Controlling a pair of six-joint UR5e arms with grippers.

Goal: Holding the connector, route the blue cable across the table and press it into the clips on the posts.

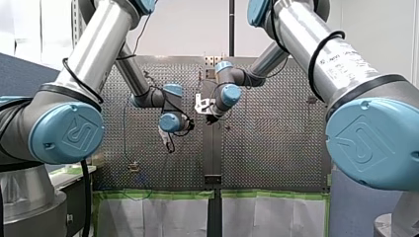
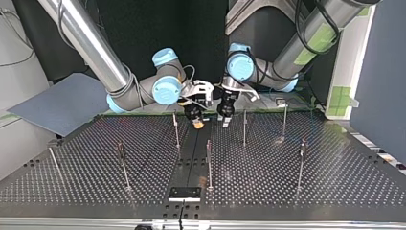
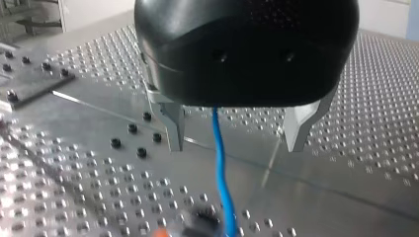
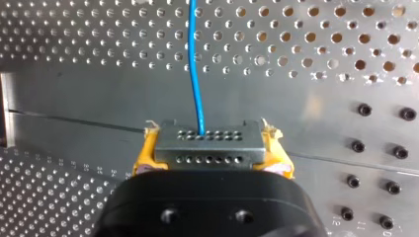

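Right jaws clamp the connector (image 4: 206,145), anchoring the blue cable (image 4: 194,59). Left jaws hang wide open astride it, probably ready to steer it to the posts (image 2: 244,127).

A raised maker's emblem, a rounded stylised letter mark, stands on the big round blue plastic joint cap (image 1: 66,136) of my left arm and on the matching blue cap (image 1: 368,143) of my right arm. Small dark print on my right arm's silver metal tube (image 1: 341,52) is too small to read. Faint stamped figures on the perforated grey metal plate (image 4: 321,138), beside the black screws (image 4: 358,146), are too blurred to read.
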